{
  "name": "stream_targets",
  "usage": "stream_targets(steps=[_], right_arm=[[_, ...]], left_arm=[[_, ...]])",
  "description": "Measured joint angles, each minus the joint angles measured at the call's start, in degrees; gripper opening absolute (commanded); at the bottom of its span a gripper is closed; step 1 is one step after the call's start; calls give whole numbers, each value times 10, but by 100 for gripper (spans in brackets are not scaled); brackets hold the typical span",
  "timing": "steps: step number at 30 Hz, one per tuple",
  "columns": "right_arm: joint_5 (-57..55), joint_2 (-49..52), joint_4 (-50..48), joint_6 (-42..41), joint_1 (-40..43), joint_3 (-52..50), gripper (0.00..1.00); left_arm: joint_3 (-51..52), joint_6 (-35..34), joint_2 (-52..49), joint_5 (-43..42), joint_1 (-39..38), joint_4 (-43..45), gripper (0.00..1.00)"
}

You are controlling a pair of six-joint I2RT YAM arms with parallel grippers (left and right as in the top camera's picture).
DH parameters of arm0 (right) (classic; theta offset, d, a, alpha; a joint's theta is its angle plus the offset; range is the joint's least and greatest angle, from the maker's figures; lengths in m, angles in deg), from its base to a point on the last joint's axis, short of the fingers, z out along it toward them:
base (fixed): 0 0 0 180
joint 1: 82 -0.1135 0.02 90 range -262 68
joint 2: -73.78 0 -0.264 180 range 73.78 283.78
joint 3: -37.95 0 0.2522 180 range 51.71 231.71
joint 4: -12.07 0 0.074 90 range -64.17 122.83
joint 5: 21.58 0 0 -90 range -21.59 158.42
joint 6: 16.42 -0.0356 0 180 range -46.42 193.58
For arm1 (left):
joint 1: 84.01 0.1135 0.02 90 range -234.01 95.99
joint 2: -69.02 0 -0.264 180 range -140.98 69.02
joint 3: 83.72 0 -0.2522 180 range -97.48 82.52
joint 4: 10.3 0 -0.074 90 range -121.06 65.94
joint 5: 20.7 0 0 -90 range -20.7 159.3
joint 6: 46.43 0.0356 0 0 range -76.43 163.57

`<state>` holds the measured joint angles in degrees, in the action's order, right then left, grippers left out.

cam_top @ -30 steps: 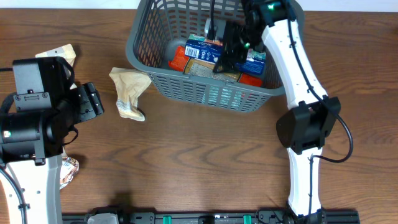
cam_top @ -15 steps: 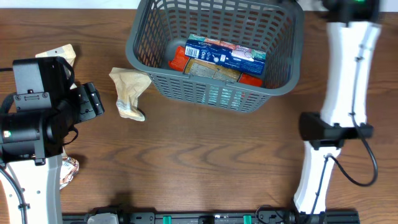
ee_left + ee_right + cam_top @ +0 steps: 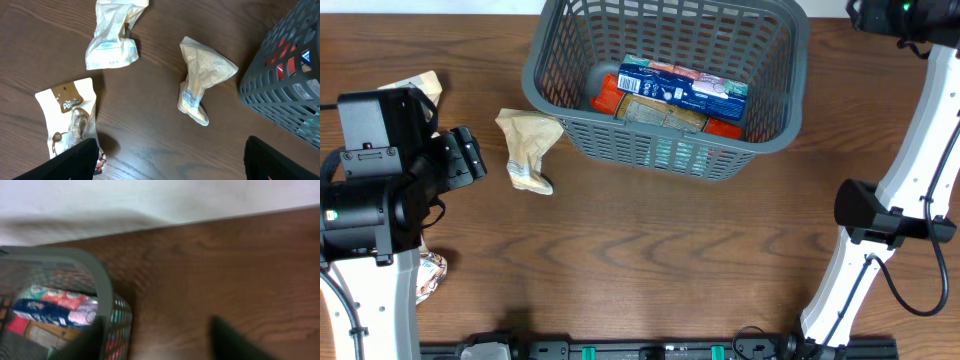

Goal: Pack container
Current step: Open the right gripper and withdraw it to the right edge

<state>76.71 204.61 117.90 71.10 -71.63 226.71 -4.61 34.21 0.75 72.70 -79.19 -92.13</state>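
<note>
The dark grey container [image 3: 665, 150] stands at the back middle of the table. Inside it a blue packet [image 3: 682, 86] lies across orange and tan packets. In the blurred right wrist view my right gripper [image 3: 155, 340] hovers over bare table just beyond the container's rim [image 3: 102, 280]. It is open with nothing between its fingers. My left gripper [image 3: 175, 162] hangs open and empty over the table at the left. Just ahead of it lies a crumpled beige packet [image 3: 202, 80], between it and the container [image 3: 285, 85].
A white crumpled packet [image 3: 112, 35] lies at the far left, and a white-and-brown snack packet [image 3: 70, 117] sits beside my left finger. The same beige packet [image 3: 528, 150] lies left of the container. The right arm's elbow [image 3: 880, 215] stands at the right.
My right arm has lifted out of the container and swung off to the right, leaving the blue packet lying inside. Its jaws have narrowed. The left arm has barely moved.
</note>
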Motion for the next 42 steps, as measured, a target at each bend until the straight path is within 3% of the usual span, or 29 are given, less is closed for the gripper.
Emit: stream_targets(steps=[1, 4, 10, 25, 42], right_arm=[[0, 0, 1, 0, 0, -6, 18], [0, 0, 0, -5, 0, -30, 8], [-3, 0, -17, -9, 0, -113, 2], [3, 0, -111, -8, -21, -274, 3], [51, 0, -221, 11, -35, -301, 5]], left_arm=[[0, 0, 0, 0, 0, 0, 82], [0, 0, 0, 0, 0, 0, 82], [0, 0, 0, 0, 0, 0, 82], [0, 0, 0, 0, 0, 1, 82], [0, 0, 0, 0, 0, 1, 82]])
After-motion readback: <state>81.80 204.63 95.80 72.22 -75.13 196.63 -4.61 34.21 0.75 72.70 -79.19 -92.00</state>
